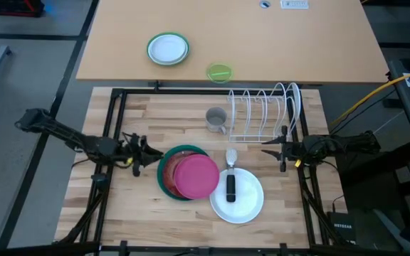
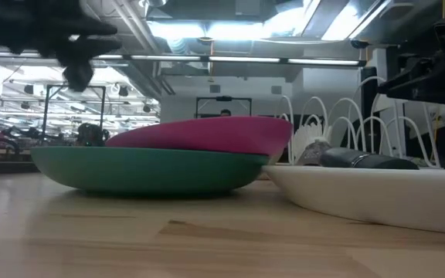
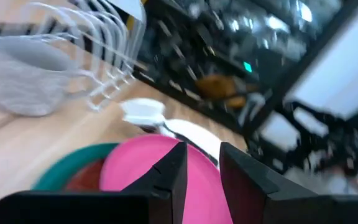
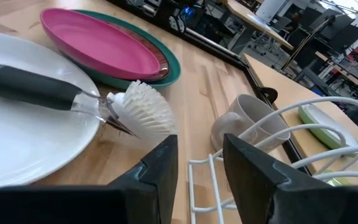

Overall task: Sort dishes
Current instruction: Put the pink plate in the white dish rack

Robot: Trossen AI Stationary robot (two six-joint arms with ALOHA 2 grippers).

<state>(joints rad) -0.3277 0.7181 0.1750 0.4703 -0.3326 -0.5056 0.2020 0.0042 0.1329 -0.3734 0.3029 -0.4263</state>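
Pink plate (image 1: 196,176) stacked on dark red plate (image 1: 169,165) and teal-green plate (image 1: 164,186) at frame centre, white plate (image 1: 246,203) lower right bearing dish brush (image 1: 230,179), left gripper (image 1: 138,153) and right gripper (image 1: 275,151) flanking, fingers slightly parted, nothing pinched.

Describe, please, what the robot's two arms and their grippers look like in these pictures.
Both arms are dark, nearly black, slim and jointed, with black cables trailing along them. The left gripper and right gripper each show a small yellow marking near the wrist. In the wrist views the fingers are matte black, flat and angular, tapering to wedge-shaped tips.
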